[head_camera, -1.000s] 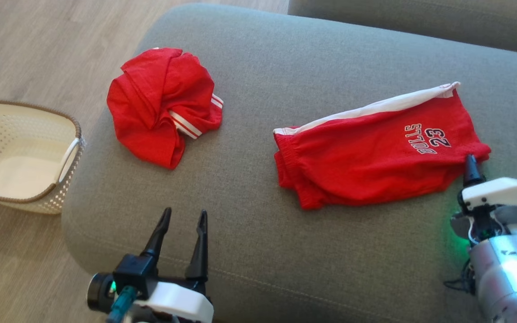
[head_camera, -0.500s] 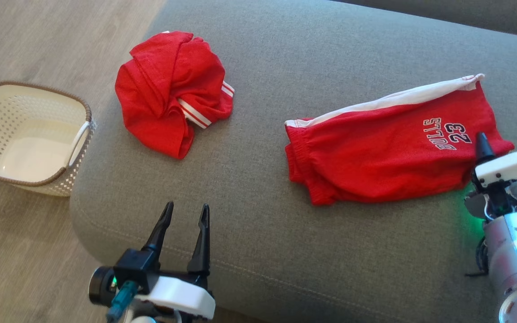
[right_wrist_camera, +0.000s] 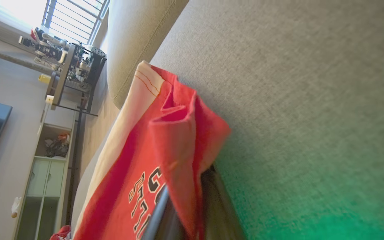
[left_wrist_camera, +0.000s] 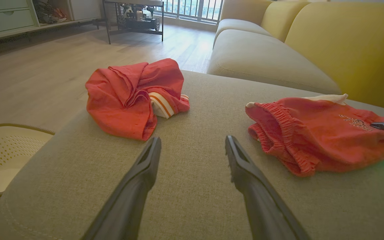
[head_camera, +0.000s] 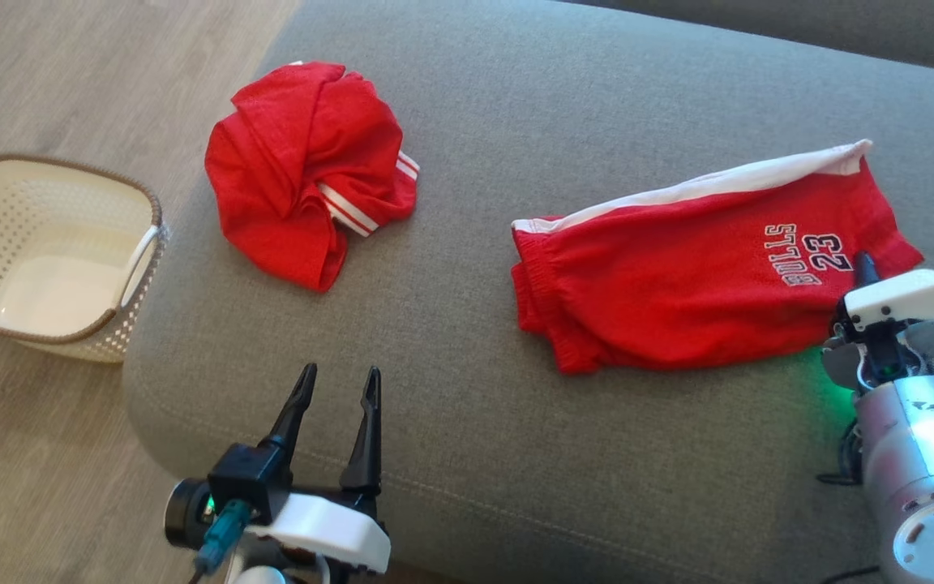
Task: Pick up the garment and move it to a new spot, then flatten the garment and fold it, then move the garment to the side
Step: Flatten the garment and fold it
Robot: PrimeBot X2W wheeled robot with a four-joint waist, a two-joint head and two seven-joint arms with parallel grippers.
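Okay, right claw (head_camera: 865, 266) pinches a hem corner of the red shorts (head_camera: 678, 284); left claw (head_camera: 336, 380) spread, idle. Soft, light mesh, likely droops and unfolds from one corner, so the waistband probably needs holding too.

Shorts (head_camera: 678, 276): "BULLS" with "23" beside it, dark letters w/ white outline, on the red cloth nr the right end, sideways in head view. Right wrist view: same print, only partly legible.
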